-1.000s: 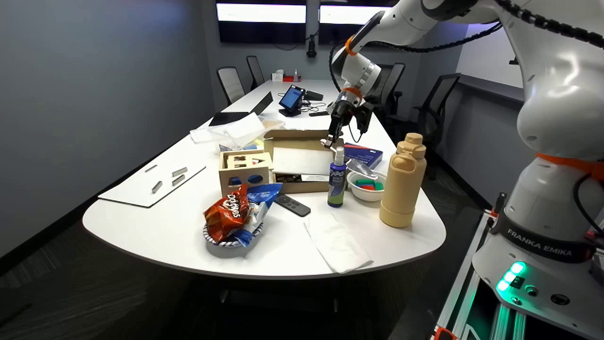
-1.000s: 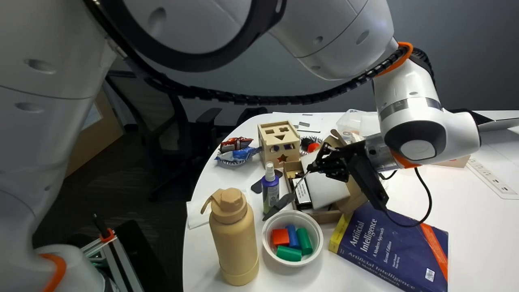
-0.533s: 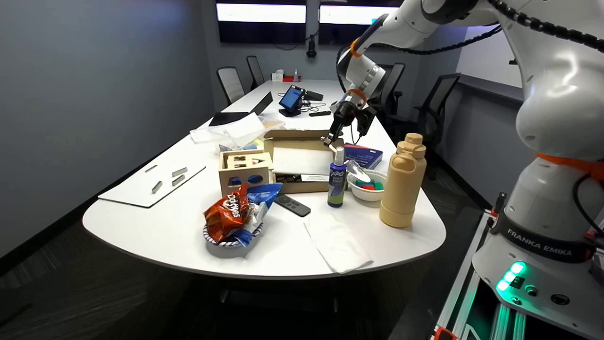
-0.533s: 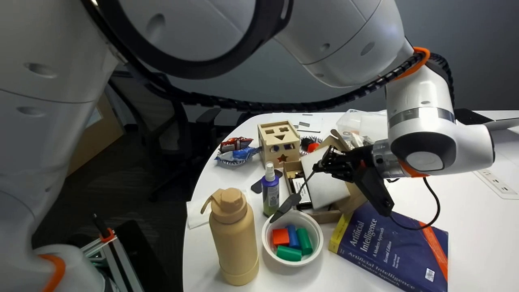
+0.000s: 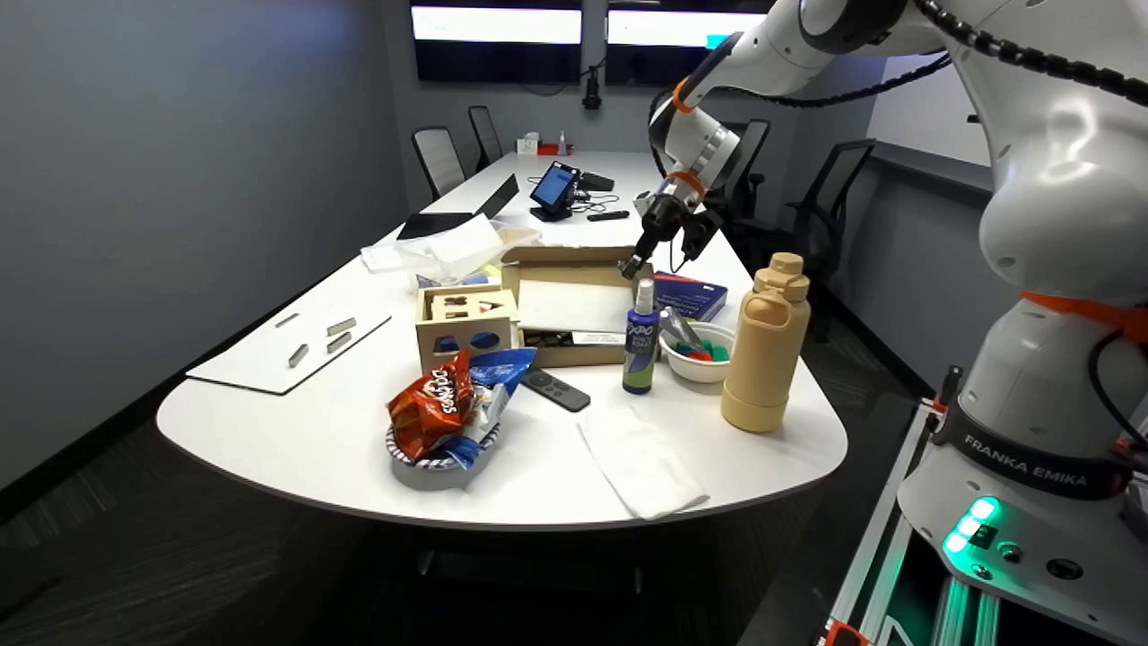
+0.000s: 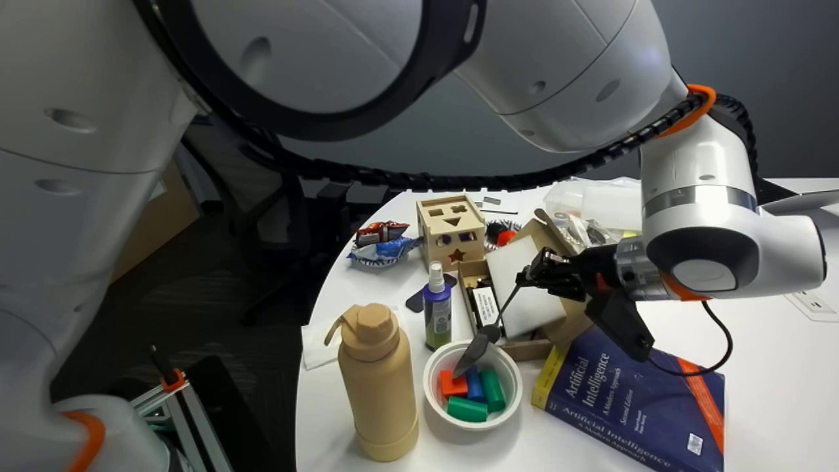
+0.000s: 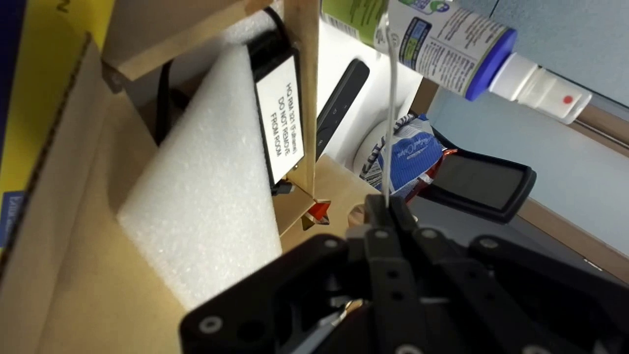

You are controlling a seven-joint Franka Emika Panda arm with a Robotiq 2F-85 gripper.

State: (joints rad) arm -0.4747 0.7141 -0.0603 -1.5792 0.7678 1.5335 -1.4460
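My gripper is shut on the thin handle of a metal utensil with a flat, pointed blade. In the wrist view the utensil appears edge-on, rising from between the fingertips. Its blade slants down over a white bowl, the tip by a red block; whether they touch I cannot tell. A blue block and green cylinders also lie in the bowl. The same blade shows over the bowl in an exterior view, beyond a spray bottle.
A tan water bottle stands beside the bowl. Behind it are an open cardboard box with white foam and a blue book. A wooden shape box, a snack basket, a remote and a cloth lie around.
The arm has shifted away from its base, carrying the utensil along. Its blade has moved a little and is still over the bowl. The grip on the handle is unchanged.
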